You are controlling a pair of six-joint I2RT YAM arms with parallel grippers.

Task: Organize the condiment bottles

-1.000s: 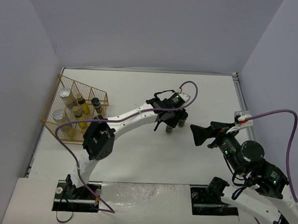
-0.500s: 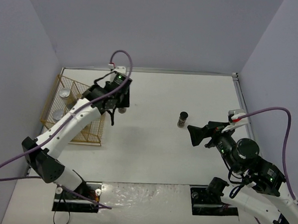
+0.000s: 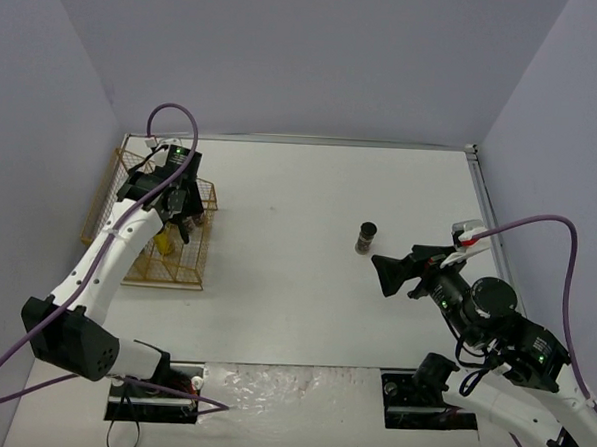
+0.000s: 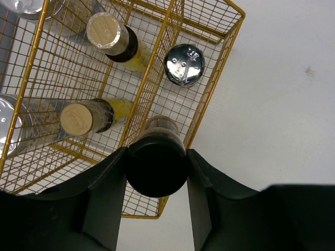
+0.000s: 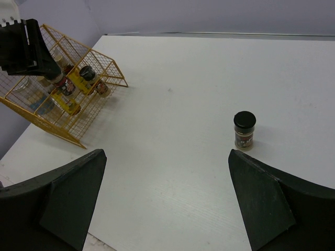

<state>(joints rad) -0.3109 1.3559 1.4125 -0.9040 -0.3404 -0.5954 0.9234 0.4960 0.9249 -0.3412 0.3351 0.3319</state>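
Nearest, on the right, the right gripper (image 3: 384, 273) is hanging above the table (image 3: 274, 312) with its jaws spread wide and nothing between them. It is pointing toward the lone jar (image 5: 244, 129), apparently waiting its turn.

That black-capped jar is standing upright on the table, a little farther in and well apart from the other bottles. It is probably the last one to be sorted.

Farther back on the left, the left gripper (image 4: 157, 159) is clenching a dark jar (image 4: 157, 170), its two fingers pressing the sides just below the black cap. This is keeping the jar upright, likely so it can go straight down. The arm is holding it over the right-hand side of the gold wire rack (image 4: 73, 63), but which spot lies beneath cannot be told, since the jar is hiding it.

In the rack, a black-capped jar (image 4: 184, 64) is standing just beyond. Two yellow-filled bottles (image 4: 78, 117) are occupying the middle compartment, with wider clear ones at the left edge. Bottles in the same row are sharing a long compartment, and the grid is evidently keeping them upright.
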